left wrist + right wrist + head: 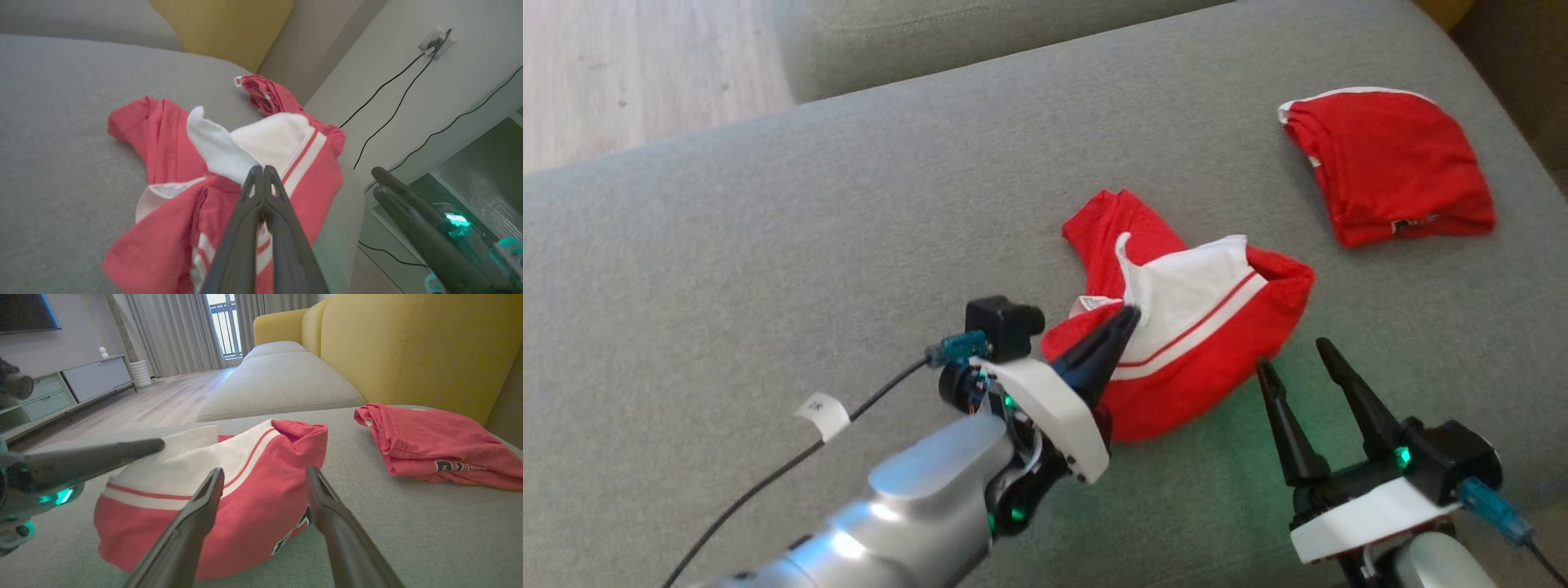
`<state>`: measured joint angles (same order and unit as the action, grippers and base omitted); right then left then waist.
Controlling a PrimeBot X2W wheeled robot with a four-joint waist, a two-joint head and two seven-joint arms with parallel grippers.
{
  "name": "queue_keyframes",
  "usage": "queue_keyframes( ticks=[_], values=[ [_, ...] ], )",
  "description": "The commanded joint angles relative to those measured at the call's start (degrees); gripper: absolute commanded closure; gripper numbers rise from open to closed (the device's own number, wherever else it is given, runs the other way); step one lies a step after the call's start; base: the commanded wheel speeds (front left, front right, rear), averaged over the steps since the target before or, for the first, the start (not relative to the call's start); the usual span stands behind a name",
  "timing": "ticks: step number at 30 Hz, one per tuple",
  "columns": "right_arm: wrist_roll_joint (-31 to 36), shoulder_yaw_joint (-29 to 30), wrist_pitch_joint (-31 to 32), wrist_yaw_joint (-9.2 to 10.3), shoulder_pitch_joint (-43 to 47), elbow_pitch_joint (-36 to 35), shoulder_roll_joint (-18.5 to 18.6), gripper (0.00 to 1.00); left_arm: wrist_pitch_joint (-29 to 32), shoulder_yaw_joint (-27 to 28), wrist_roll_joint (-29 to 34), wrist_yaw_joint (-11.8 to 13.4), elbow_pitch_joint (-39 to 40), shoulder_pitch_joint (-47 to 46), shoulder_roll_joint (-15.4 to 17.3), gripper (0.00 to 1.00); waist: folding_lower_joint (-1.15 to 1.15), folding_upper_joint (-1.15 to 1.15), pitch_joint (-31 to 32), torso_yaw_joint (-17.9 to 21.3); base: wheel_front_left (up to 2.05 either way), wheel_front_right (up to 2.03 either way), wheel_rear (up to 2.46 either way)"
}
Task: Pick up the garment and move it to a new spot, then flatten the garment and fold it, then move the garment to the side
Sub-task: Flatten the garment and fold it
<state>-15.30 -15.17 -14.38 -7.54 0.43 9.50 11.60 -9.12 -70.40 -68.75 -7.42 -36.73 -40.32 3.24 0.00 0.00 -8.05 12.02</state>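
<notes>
While left fingers pinch garment edge, right fingers wide, cushion stretching left.

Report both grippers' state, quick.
Left gripper: closed, fingers pinching the white fold of the crumpled red-and-white garment.
Right gripper: open, holding nothing.
</notes>
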Motion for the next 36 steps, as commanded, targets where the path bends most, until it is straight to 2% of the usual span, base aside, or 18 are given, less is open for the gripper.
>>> queue_keyframes(
  ticks=[1, 8, 15, 18, 23, 26, 29, 32, 36],
  values=[
    [-0.13, -1.45, -0.62, 0.05, -0.95, -1.47, 0.56, 0.00, -1.68, 1.37, 0.93, -0.03, 1.87, -4.64, -0.25, 1.00, 0.00, 0.00, 0.75, 0.99, 0.00, 0.00, 0.00],
    [-0.37, -2.86, -0.62, 0.05, -1.26, -1.23, 0.42, 0.00, -4.30, 4.61, 2.62, -0.05, 6.30, -17.66, -0.31, 1.00, 0.00, 0.00, 1.79, 5.24, 0.00, 0.00, 0.00],
    [-1.00, -5.08, -0.62, 0.05, -1.96, -0.60, 1.18, 0.00, -4.52, 9.58, 2.58, -0.06, 6.26, -35.19, -0.07, 1.00, 0.00, 0.00, 2.95, 10.29, 0.00, 0.00, 0.00],
    [-1.19, -5.08, -0.62, 0.05, -1.92, -0.54, 1.49, 0.00, -5.05, 11.86, 2.33, -0.06, 5.60, -39.86, -0.05, 1.00, 0.00, 0.00, 3.06, 10.70, 0.00, 0.00, 0.00],
    [-1.09, -3.55, -0.62, 0.05, -1.23, -0.87, 1.55, 0.00, -5.81, 20.31, 1.68, -0.06, 3.33, -46.29, 0.49, 1.00, 0.00, 0.00, 2.91, 9.28, 0.00, 0.00, 0.00],
    [-0.81, -2.39, -0.62, 0.05, -0.63, -1.26, 1.23, 0.00, -5.84, 23.64, 1.59, -0.06, 3.43, -43.65, 1.49, 1.00, 0.00, 0.00, 2.78, 7.02, 0.00, 0.00, 0.00],
    [-0.59, -1.39, -0.62, 0.05, 0.15, -1.61, 0.90, 0.00, -5.86, 23.73, 0.51, -0.06, 3.99, -36.76, 3.58, 1.00, 0.00, 0.00, 2.75, 4.31, 0.00, 0.00, 0.00],
    [-0.34, -0.21, -0.62, 0.05, 0.88, -1.99, 0.55, 0.00, -5.86, 22.57, -0.26, -0.06, 4.50, -28.17, 7.21, 1.00, 0.00, 0.00, 2.41, 1.23, 0.00, 0.00, 0.00],
    [0.07, 0.50, -0.62, 0.05, 1.67, -2.23, 0.59, 0.00, -5.86, 25.29, -0.95, 1.00, 4.61, -17.68, 11.81, 1.00, 0.00, 0.00, 2.03, -1.88, 0.00, 0.00, 0.00]
  ],
)
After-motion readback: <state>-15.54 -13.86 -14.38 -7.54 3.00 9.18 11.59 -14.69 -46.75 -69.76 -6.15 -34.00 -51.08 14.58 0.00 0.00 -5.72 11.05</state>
